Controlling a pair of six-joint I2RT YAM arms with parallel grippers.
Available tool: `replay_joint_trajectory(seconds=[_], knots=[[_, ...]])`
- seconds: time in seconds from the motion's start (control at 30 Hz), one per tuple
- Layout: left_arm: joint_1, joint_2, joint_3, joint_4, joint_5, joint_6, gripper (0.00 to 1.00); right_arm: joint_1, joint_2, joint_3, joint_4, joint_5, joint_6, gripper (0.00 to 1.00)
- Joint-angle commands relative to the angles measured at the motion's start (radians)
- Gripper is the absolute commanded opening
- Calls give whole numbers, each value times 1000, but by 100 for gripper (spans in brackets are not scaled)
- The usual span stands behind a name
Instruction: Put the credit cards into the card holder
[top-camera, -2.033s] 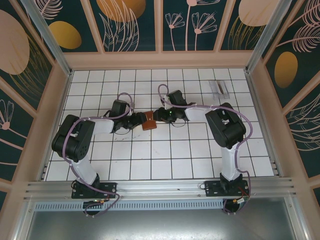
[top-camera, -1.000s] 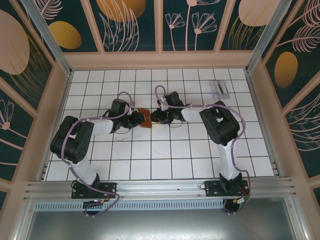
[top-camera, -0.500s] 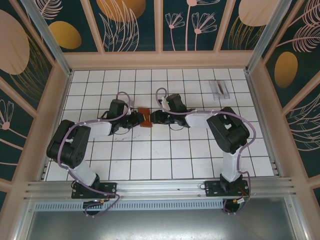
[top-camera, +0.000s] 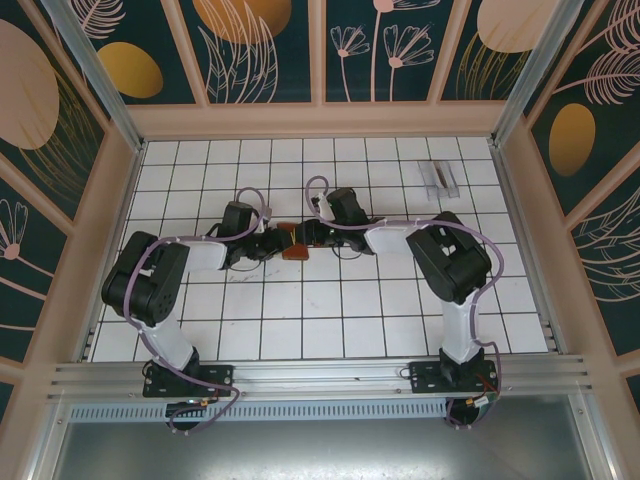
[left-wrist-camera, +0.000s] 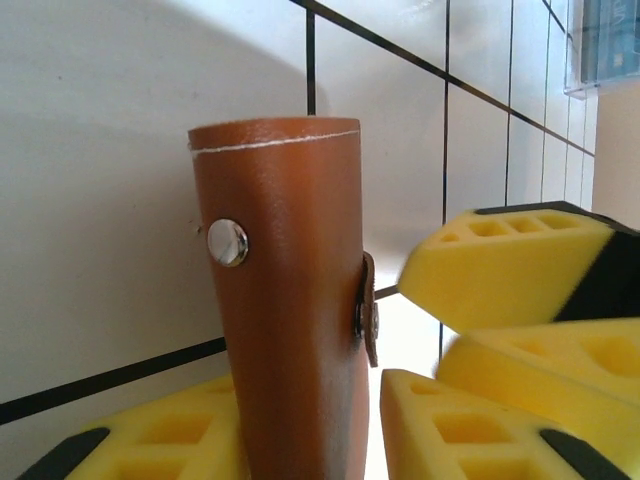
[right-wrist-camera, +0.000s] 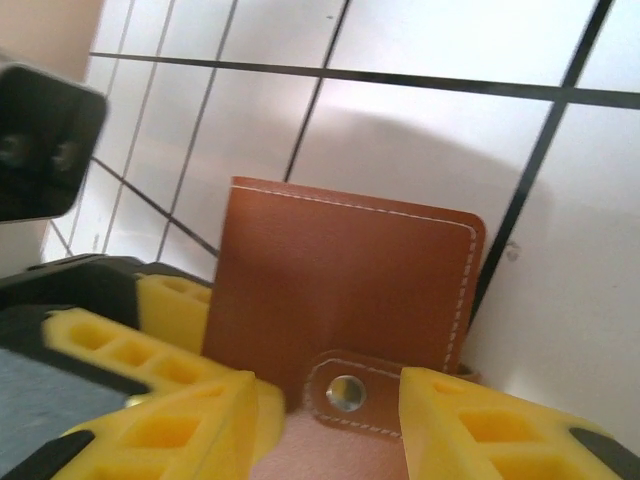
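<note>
Flagging risks: card holder (top-camera: 294, 243) is folded and stands on edge on the table (top-camera: 300, 320), pinched in between both arms. Left gripper (top-camera: 272, 243) is at the holder's left side, right gripper (top-camera: 312, 236) at its right side. Left wrist view shows the holder upright between that gripper's foam pads, with a sliver of light beside one pad. So the jaws are partly apart, and I can't tell whether they actually clamp it. Right wrist view shows the right gripper's pads flanking the snap strap (right-wrist-camera: 345, 392) at the holder's edge. Gap there is moderate and contact is unclear, so can't call it a grip. Credit cards (top-camera: 440, 178) lie well apart from the holder, beyond it and off to its right. My read is early stage: the holder has to be opened before any card goes in. If both sets of jaws are loose at once, the holder tips flat and needs regrasping. If the right pads catch the strap alone, pulling drags the holder instead of spreading it. Pads of the two grippers are also close enough beside the holder to collide.
</note>
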Motion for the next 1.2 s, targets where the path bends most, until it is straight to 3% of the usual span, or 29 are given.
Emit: replay_joint_trajectory(seconds=[0.0, 0.13, 0.3, 0.4, 0.53, 0.63, 0.7, 0.83, 1.0, 1.17], knots=[[-5, 4, 20, 30, 31, 14, 31, 11, 30, 17, 13, 27, -18, 42], [-4, -10, 0, 50, 14, 12, 15, 11, 34, 19, 2, 25, -28, 41], [-5, -35, -12, 83, 26, 0, 16, 12, 31, 20, -10, 25, -34, 41], [-6, -35, -11, 85, 32, 0, 0, 22, 30, 36, -47, 63, -60, 43], [-5, -57, -5, 81, 42, -6, 0, 48, 25, 48, -88, 140, -67, 43], [-5, -62, -3, 86, 43, -10, 0, 69, 29, 59, -146, 274, -55, 42], [-5, -66, -4, 85, 47, -17, 0, 78, 20, 54, -172, 349, -36, 38], [-5, -81, -23, 99, 39, -16, 0, 71, -16, 17, -150, 392, -8, 17], [-6, -70, -21, 80, 48, -3, 0, 54, -90, -13, -127, 325, 0, 2], [-7, -58, -24, 83, 74, 0, 0, 43, -155, -56, -138, 299, -15, 0]])
